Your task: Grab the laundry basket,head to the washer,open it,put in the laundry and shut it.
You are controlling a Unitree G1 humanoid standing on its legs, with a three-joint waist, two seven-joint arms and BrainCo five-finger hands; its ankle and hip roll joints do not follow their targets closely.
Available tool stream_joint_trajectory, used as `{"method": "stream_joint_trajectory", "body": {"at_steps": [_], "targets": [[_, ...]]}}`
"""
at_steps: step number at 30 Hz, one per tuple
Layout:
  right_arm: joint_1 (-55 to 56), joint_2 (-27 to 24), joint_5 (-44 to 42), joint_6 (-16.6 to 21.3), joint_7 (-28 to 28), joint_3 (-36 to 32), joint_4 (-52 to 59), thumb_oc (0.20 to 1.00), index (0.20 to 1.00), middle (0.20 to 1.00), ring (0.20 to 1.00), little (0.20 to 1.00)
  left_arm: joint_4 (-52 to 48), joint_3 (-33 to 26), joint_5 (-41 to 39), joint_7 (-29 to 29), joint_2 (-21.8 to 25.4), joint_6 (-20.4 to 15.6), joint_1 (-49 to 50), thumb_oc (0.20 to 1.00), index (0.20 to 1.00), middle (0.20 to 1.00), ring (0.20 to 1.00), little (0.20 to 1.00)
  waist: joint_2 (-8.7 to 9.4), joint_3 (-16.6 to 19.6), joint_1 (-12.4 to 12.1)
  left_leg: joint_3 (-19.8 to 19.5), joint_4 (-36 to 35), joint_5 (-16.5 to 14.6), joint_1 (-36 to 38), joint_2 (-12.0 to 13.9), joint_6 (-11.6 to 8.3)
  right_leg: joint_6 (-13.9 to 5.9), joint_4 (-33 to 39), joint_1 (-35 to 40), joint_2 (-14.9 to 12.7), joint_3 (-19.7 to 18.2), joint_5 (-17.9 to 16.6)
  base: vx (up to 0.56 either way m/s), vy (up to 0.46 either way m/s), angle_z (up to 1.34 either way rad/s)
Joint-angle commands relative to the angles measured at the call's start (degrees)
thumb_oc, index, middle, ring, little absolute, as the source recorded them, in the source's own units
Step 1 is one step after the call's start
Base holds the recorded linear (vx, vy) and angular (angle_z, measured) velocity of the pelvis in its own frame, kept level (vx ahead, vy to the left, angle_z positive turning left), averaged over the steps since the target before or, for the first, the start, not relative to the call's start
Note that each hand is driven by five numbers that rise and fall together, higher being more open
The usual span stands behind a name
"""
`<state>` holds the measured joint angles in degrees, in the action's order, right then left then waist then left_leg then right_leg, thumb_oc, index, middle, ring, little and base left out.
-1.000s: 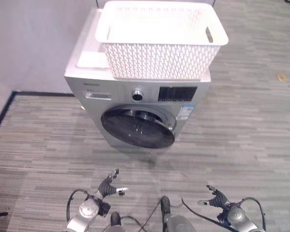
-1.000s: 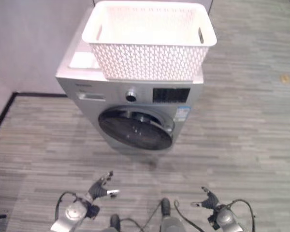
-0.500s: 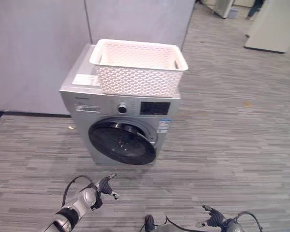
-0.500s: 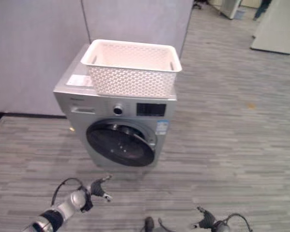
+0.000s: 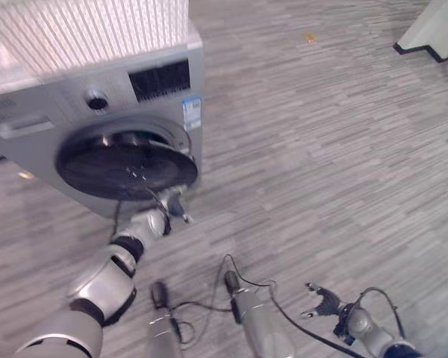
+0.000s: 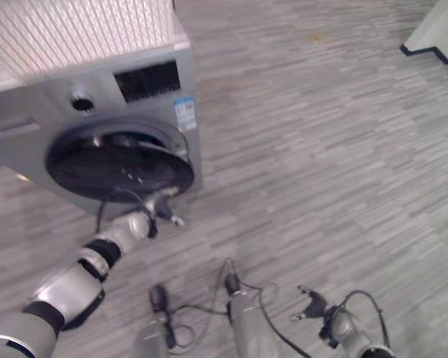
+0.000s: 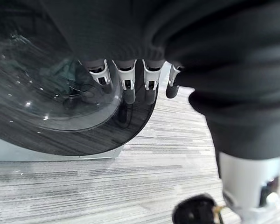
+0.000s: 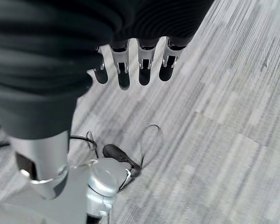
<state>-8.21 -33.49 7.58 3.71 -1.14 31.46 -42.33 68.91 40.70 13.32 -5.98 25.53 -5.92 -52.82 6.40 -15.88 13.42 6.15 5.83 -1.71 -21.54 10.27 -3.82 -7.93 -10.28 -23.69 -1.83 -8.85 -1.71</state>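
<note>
Grey striped carpet floor (image 5: 321, 149) is stretching away; a pale panel (image 5: 437, 26), perhaps a partition, is standing beyond.

Left hand (image 5: 173, 203) extended forward, fingers (image 7: 129, 88) relaxed; right hand (image 5: 322, 300) low, fingers (image 8: 123, 74) loosely straight.

Even, bright indoor light — motion blur smears the laundry basket (image 5: 89, 33) and floor (image 5: 321, 149). Small glints on the washer's door glass (image 7: 51, 93); wrist covers out of focus.
</note>
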Motion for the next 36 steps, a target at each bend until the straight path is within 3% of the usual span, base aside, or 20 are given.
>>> {"method": "stream_joint_trajectory", "body": {"at_steps": [1, 13, 17, 22, 28, 30, 36], "targets": [[-0.3, -1.5, -2.2, 0.7, 2.4, -1.2, 3.8, 1.0, 1.0, 1.0, 1.0, 1.0, 3.9, -1.1, -4.7, -2.8, 4.2, 1.1, -8.5, 1.0, 1.0, 1.0, 1.0, 1.0, 1.44, 0.4, -0.3, -0.6, 1.4, 7.7, -2.0, 0.3, -1.67, -2.76, 3.3, 5.9, -5.0, -1.2, 2.6, -0.06, 0.013, -0.22], [-2.2, -2.5, -3.0, 0.5, 3.2, -0.6, 6.6, 1.0, 1.0, 1.0, 1.0, 1.0, 7.2, -2.0, -6.0, -4.7, 6.1, 3.2, -16.5, 1.0, 1.0, 1.0, 1.0, 1.0, 2.26, -1.3, 0.3, -1.3, 1.0, 8.1, -3.2, 0.6, -1.89, -3.0, 4.4, 4.5, -4.9, 0.3, 1.3, 0.0, -0.015, 0.07], [-3.6, -6.6, -4.5, 0.6, 3.7, -3.4, 12.6, 1.0, 1.0, 1.0, 1.0, 1.0, 9.6, -0.7, -8.5, -4.8, 11.6, 3.9, -25.6, 1.0, 1.0, 1.0, 1.0, 1.0, 3.72, -2.8, 1.6, -1.3, 2.4, 7.7, -5.4, 1.5, -2.27, -3.28, 4.5, 2.5, -4.2, 0.2, 0.5, -0.03, -0.033, -0.12], [-0.6, -7.0, -4.6, 1.0, 4.8, -5.9, 15.8, 1.0, 1.0, 1.0, 1.0, 1.0, 10.9, 0.9, -11.6, -7.5, 17.9, 3.7, -34.6, 1.0, 1.0, 1.0, 1.0, 1.0, 5.37, -2.6, 3.5, -1.4, 2.8, 7.7, -8.9, 2.1, -2.53, -3.84, 6.8, 0.4, -4.4, 0.1, -1.6, 0.0, -0.019, -0.01], [1.4, -8.0, -3.5, 1.2, 6.0, -7.3, 16.9, 1.0, 1.0, 1.0, 1.0, 1.0, 11.2, 3.5, -12.2, -11.4, 22.2, 3.5, -40.4, 1.0, 1.0, 1.0, 1.0, 1.0, 6.17, -2.1, 4.6, -0.9, 3.8, 6.9, -10.9, 2.1, -2.34, -4.41, 8.6, -0.6, -5.0, -0.4, -3.2, 0.03, 0.038, -0.03], [2.8, -8.3, -4.3, 1.1, 6.4, -8.0, 16.3, 1.0, 1.0, 1.0, 1.0, 1.0, 9.1, 2.7, -16.7, -14.0, 23.7, 2.7, -42.6, 1.0, 1.0, 1.0, 1.0, 1.0, 5.96, -1.7, 4.7, -1.0, 3.4, 6.8, -11.9, 1.4, -2.08, -4.58, 9.4, -0.9, -5.9, 0.2, -4.0, 0.08, 0.028, -0.07], [4.3, -6.2, -2.9, 2.2, 6.9, -5.6, 12.0, 1.0, 1.0, 1.0, 1.0, 1.0, 1.6, -3.0, -19.5, -16.7, 20.0, -1.8, -31.2, 1.0, 1.0, 1.0, 1.0, 1.0, 4.57, -1.3, 3.4, -1.4, 3.2, 6.4, -11.3, -0.7, -1.27, -4.82, 8.7, 0.4, -7.4, 1.2, -3.7, 0.05, 0.037, 0.03]]}}
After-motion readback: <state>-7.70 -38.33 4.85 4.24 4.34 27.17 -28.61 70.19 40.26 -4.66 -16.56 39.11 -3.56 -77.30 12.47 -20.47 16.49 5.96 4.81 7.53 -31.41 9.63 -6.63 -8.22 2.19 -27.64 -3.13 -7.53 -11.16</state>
